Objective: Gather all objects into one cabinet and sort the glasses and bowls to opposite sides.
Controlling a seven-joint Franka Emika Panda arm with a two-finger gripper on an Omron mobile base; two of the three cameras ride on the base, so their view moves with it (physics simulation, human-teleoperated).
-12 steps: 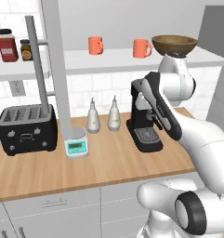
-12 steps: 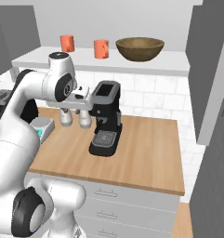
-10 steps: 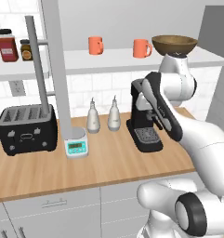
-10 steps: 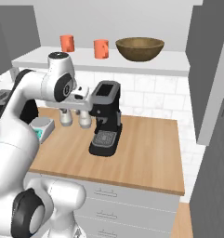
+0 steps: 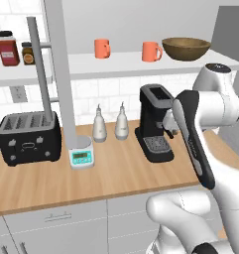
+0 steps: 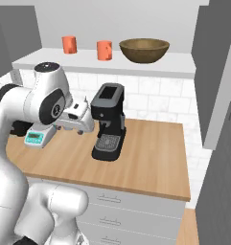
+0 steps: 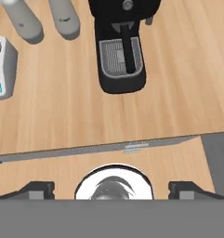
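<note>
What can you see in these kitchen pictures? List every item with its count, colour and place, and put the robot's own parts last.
Mugs: two, coral-orange, on the white cabinet shelf.
Wooden bowl: one, dark brown, on the shelf right of the mugs.
Spice jars: two, dark lids, on the far left shelf.
Coffee machine: one, black, on the wooden counter.
Dispenser bottles: two, grey, left of the coffee machine.
Kitchen scale: one, white and teal, on the counter.
Toaster: one, black, counter's left end.
Gripper: one, dark fingertips, open, above the counter.

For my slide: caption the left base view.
Two orange mugs and wooden bowl on shelf above coffee machine.
</note>
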